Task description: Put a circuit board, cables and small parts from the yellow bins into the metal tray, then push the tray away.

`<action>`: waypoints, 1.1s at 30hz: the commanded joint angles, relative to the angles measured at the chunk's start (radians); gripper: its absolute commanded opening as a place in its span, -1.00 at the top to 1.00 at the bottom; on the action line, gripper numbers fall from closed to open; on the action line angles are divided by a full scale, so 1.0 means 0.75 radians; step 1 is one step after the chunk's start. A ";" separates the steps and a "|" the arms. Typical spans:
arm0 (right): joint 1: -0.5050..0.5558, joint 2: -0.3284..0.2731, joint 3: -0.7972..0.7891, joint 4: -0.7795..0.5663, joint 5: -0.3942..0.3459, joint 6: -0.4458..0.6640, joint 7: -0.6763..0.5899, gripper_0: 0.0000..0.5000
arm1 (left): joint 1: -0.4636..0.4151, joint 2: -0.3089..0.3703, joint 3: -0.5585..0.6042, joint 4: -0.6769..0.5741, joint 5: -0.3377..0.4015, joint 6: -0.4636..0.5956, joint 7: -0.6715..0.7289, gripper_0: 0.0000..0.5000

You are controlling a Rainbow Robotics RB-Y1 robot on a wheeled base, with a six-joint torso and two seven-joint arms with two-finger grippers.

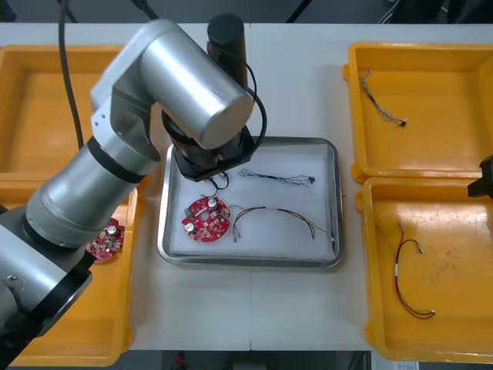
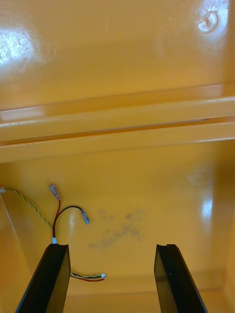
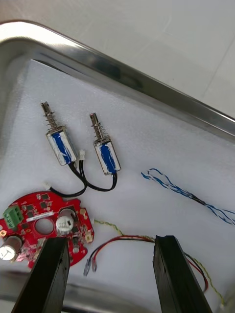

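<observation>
The left gripper (image 3: pixel 110 242) hangs low over the shiny metal tray (image 3: pixel 122 73) with a white lining, its fingers spread wide and holding nothing. The tray lies in the middle of the light surface (image 1: pixel 308 77). Just beside one finger lies the round red circuit board (image 3: pixel 46 225), which carries a green terminal block and silver cans; its printed marks are too small to read. The thin red and yellow cable (image 3: pixel 122 239) passes between the two fingers. Farther out lie two small metal parts (image 3: pixel 105 156), each a cylinder wrapped in blue with a spring at one end; they lie side by side, their black wires crossing. Near them, on the side of the other finger, is the twisted blue and white cable (image 3: pixel 188 194). The white lining is bare between the parts and this cable, and also from the parts to the tray's rim.

The right gripper (image 2: pixel 111 249) is spread wide too, with nothing in it, above the floor of the near right yellow plastic bin (image 2: pixel 147 195). A thin red and black cable (image 2: pixel 61 215) lies there, partly hidden behind one finger. Between the fingers the floor is bare but for one end of the cable, with a grey scuff. Beyond it rises the wall toward the far right yellow bin (image 1: pixel 431 50), which holds one pale cable (image 1: pixel 381 108).
</observation>
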 commanded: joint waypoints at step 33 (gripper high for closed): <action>-0.448 -0.088 0.679 -0.186 -0.144 -0.094 0.079 -1.00 | 0.290 1.037 0.727 -0.279 0.860 0.041 -0.680 -1.00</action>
